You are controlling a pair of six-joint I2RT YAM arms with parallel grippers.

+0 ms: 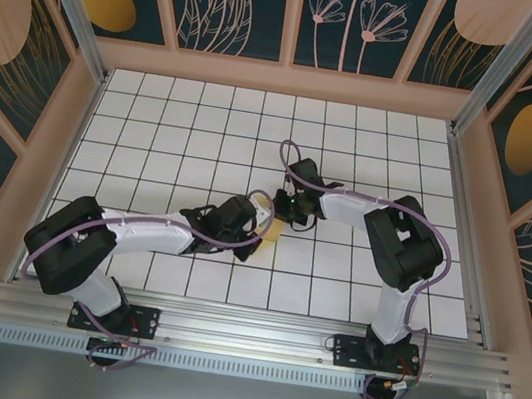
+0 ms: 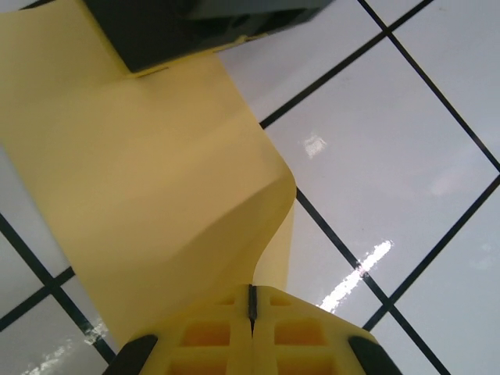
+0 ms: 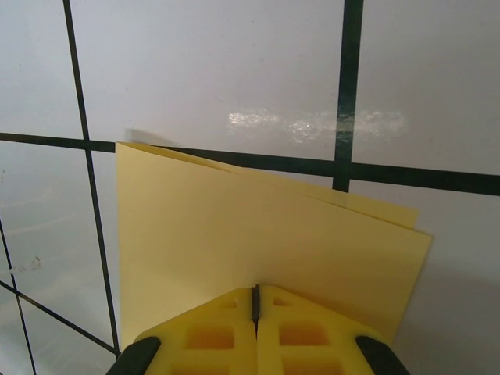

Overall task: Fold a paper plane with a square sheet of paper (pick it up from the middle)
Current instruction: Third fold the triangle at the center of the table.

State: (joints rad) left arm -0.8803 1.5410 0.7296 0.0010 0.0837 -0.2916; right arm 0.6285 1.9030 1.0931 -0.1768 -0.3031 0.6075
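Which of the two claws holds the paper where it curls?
The left gripper: the paper bows there; at the right gripper it lies flat.

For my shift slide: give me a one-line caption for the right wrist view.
Right gripper shut on the edge of the folded yellow paper sheet, white grid table behind.

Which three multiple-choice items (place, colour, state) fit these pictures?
1. Where is the paper sheet? A) inside a box B) between the left gripper and the right gripper C) against the far wall
2. Which colour has it? A) yellow B) white C) blue
3. How is the right gripper? A) wide open B) shut on nothing C) shut on the paper sheet
Answers: 1 B, the top view shows it between them; 2 A, both wrist views show yellow; 3 C, its jaws pinch the sheet's edge.
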